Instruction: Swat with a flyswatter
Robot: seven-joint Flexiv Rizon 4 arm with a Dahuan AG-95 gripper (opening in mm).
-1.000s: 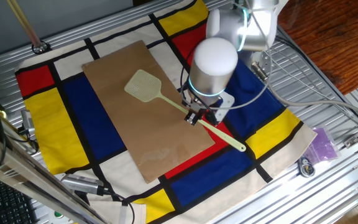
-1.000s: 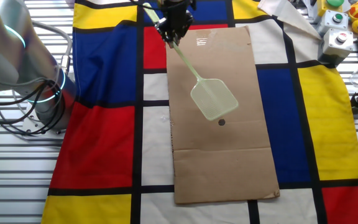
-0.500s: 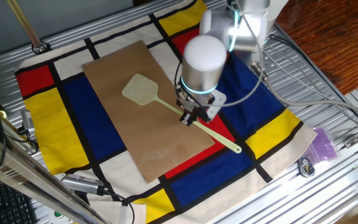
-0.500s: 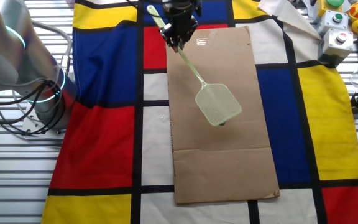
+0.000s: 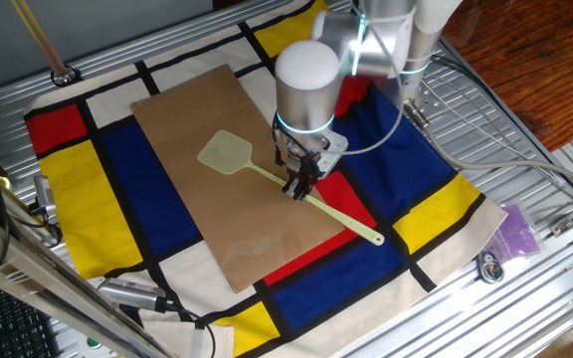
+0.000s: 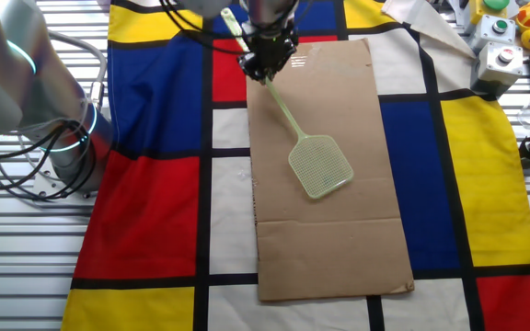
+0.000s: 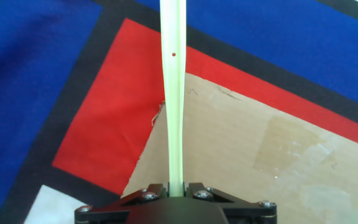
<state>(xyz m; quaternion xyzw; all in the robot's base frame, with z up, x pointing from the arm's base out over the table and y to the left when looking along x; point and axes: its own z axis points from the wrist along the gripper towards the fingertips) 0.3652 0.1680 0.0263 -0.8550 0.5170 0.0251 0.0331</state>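
The pale yellow-green flyswatter [image 5: 225, 153] has its mesh head low over the brown sheet [image 5: 182, 119], and its long handle runs to the front right. In the other fixed view its head [image 6: 320, 166] lies over the sheet's middle [image 6: 339, 248]. My gripper [image 5: 297, 186] is shut on the handle about midway; it also shows in the other fixed view [image 6: 263, 70]. In the hand view the handle [image 7: 173, 93] runs straight up from between my closed jaws [image 7: 174, 188], over the sheet's corner and a red patch.
A checked cloth of red, blue, yellow and white squares [image 5: 63, 174] covers the table. A button box [image 6: 500, 57] and small toys stand at a corner. A purple bag [image 5: 517, 231] lies on the metal frame. Cables [image 6: 26, 175] trail by the arm's base.
My gripper has come down toward the sheet with the flyswatter. The head has swung down and now lies lower and flatter over the brown sheet.
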